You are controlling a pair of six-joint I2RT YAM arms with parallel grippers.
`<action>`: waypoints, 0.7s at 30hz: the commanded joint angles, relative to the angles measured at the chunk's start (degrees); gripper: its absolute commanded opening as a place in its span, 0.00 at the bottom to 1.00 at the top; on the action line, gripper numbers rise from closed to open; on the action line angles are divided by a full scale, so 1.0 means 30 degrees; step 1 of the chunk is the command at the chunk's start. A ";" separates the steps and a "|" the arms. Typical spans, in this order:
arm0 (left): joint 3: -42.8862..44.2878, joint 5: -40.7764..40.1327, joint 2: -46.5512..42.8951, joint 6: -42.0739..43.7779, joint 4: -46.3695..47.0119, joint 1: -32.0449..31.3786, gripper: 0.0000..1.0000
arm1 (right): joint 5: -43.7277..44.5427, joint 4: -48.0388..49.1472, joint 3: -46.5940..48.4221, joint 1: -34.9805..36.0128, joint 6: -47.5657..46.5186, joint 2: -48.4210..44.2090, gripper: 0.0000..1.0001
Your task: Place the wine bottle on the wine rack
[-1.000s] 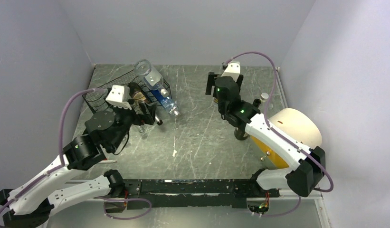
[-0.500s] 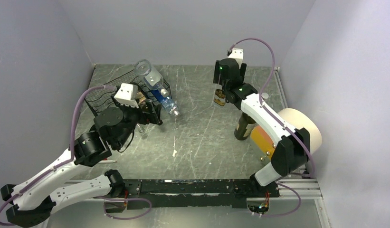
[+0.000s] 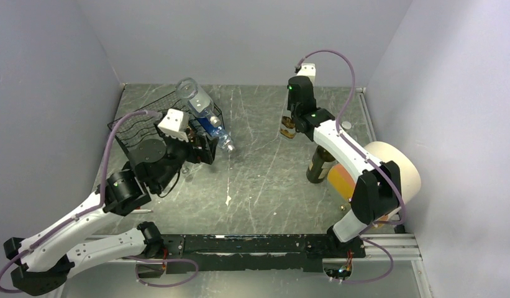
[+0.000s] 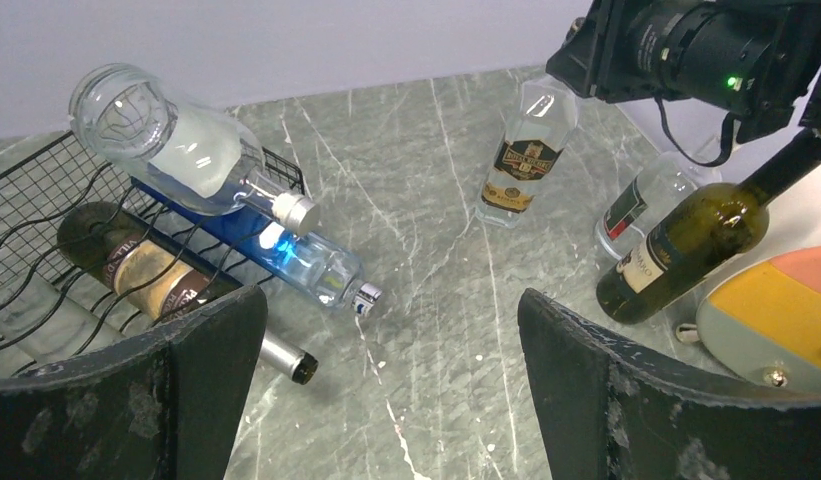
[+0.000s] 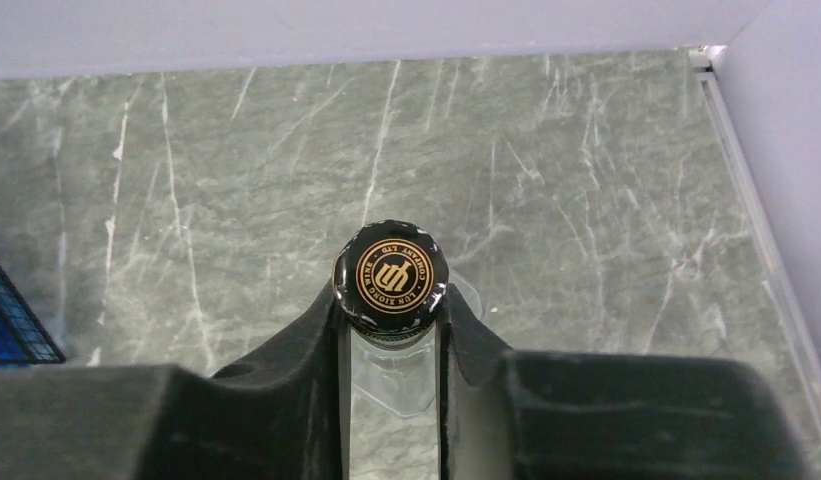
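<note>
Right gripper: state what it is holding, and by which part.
The right gripper holds the clear bottle by its neck, fingers clamped either side just under the black-and-gold cap. The left gripper is open, holding nothing.

The tabletop is a dark grey-green surface like stone, with thin white veins. Plain pale lilac-grey walls close it in at 9, 12 and 3 o'clock. A thin metal rail runs along its edge at 3 o'clock, and the light is soft and even.
</note>
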 commanded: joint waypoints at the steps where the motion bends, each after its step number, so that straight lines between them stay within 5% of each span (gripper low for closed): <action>1: -0.0212 0.0646 0.0513 0.0514 0.1031 0.0054 1.00 | -0.0840 0.0483 -0.0366 -0.0098 -0.0837 -0.0898 0.13; 5: -0.0744 0.0407 0.1045 0.0358 0.1694 0.0054 1.00 | -0.1506 -0.0004 -0.0513 -0.0112 -0.0827 -0.1770 0.00; 15: -0.2984 0.1122 0.3589 0.0258 0.5597 0.0054 1.00 | -0.7649 -0.1559 -0.2983 -0.0070 0.0326 -0.7071 0.00; 21: -0.5870 0.6636 0.5259 0.2271 1.0892 0.0026 0.97 | -0.9693 -0.2245 -0.4986 -0.0085 0.1022 -1.0365 0.00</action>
